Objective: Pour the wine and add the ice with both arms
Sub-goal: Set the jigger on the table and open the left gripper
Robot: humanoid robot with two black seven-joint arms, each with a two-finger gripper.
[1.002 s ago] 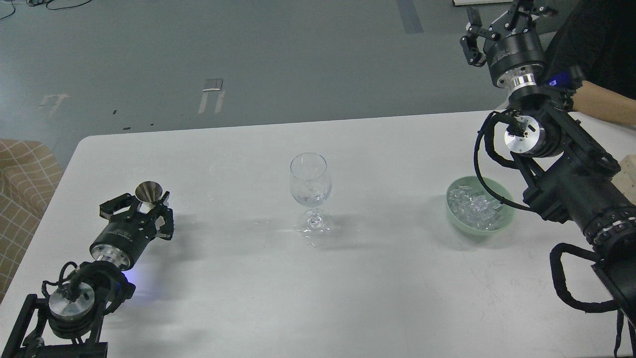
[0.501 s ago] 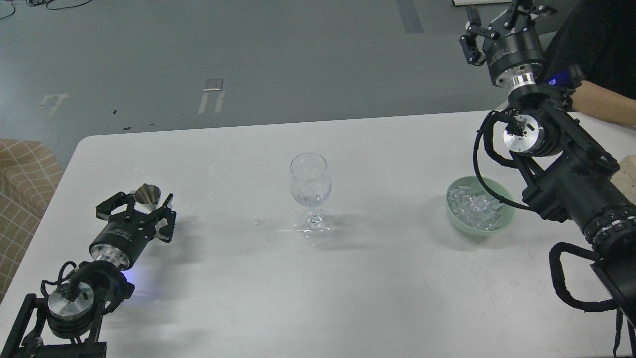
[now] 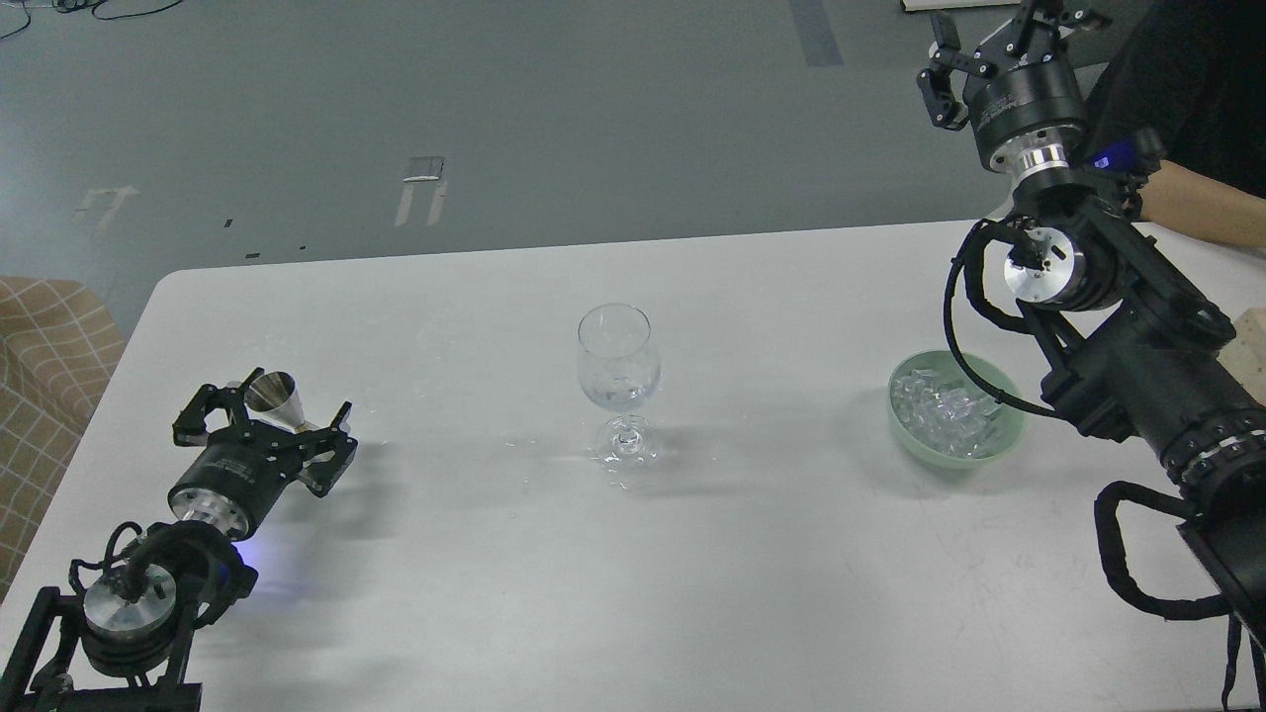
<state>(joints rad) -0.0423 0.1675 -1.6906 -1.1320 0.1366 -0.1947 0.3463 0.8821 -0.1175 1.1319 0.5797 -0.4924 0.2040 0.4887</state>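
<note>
The worktop [image 3: 752, 593] was a white, matte slab with rounded far corners, carrying soft grey shadows and a scatter of small wet drops near its middle; beyond it lay a grey-green floor [image 3: 593, 109] marked with strips of pale tape [image 3: 423, 188], and a tan checked cushion [image 3: 45, 366] showed at the left edge. A wine glass [image 3: 618, 381] stood upright near the worktop's centre, with a few ice cubes [image 3: 619, 383] and a little clear wine barely showing low in its bowl. Well to its right sat a pale green bowl [image 3: 999, 440] heaped with more ice [image 3: 945, 410]. The left arm [image 3: 148, 583] lay low over the worktop's left side; the left tool [image 3: 265, 420] had its fingers spread wide around a small steel cup [image 3: 274, 398] that stood upright on the worktop, and whether they touched it could not be told. The right arm [image 3: 1137, 366] rose over the bowl; the right tool [image 3: 999, 44] was lifted high beyond the far edge, its fingers apart and holding nothing. A bare forearm [image 3: 1202, 203] reached in at the right.
</note>
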